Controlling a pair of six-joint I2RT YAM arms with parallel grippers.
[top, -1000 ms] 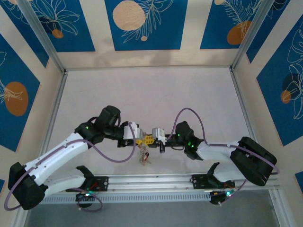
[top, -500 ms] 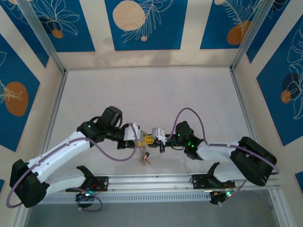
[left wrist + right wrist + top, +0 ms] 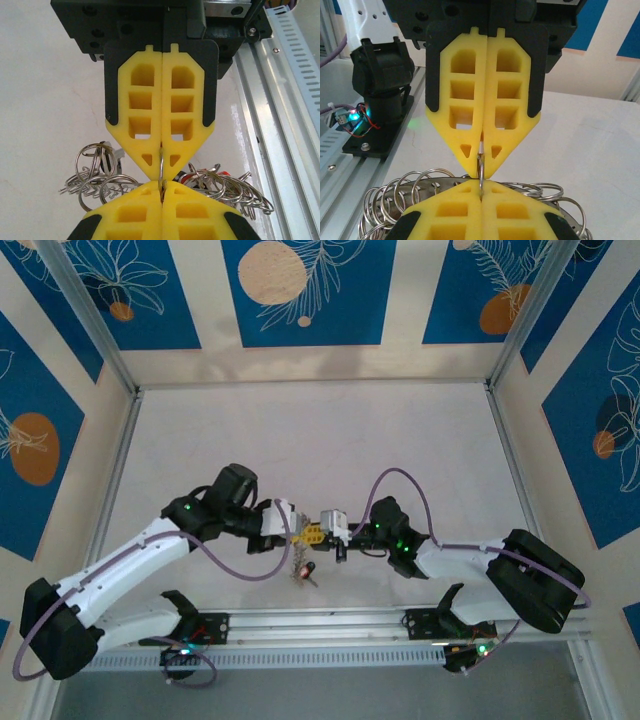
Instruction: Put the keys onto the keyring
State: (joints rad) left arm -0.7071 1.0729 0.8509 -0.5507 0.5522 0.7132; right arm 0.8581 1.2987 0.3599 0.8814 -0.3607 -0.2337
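My two grippers meet tip to tip above the near middle of the table. The left gripper and the right gripper are both shut on one thin silvery keyring, seen edge-on between the yellow fingertips. Under the tips hangs a bunch of linked metal rings. Small keys with red and black heads sit in that bunch, mostly hidden by rings.
An aluminium rail runs along the near edge just behind the hanging bunch. The left arm's base stands close by. Patterned walls enclose the white table.
The left gripper has moved slightly right and closed onto the ring that the right gripper was holding. The right arm has stayed put.
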